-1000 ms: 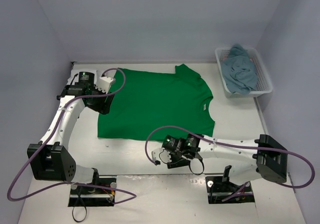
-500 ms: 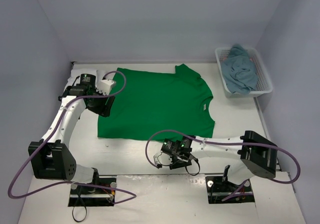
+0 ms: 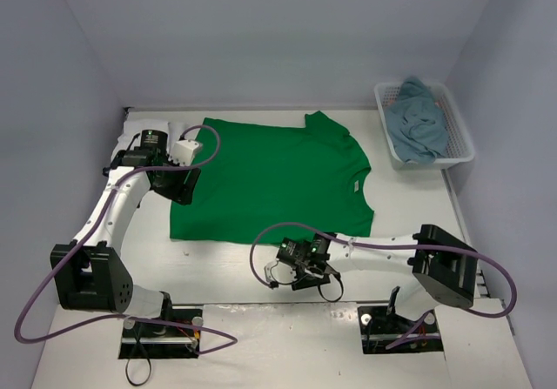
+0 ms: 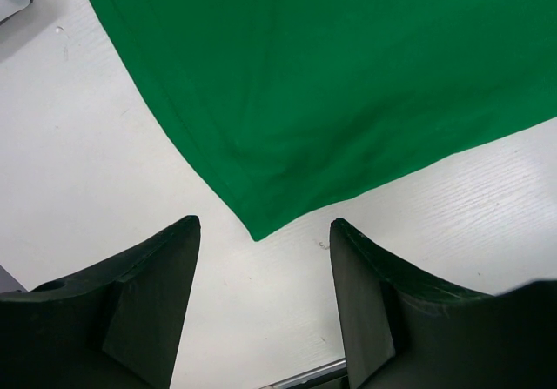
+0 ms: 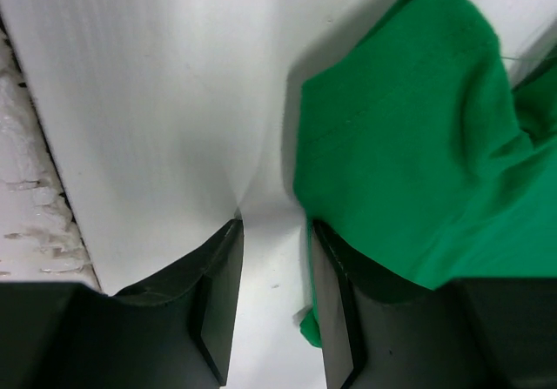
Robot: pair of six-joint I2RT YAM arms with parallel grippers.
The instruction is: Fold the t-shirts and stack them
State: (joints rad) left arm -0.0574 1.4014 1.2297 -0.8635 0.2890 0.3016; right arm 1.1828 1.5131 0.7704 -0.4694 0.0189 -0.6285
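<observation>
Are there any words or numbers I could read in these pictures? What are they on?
No text can be read in any view.
White neck tag on the green shirt: too small to read.
Basket: no lettering to be seen.
</observation>
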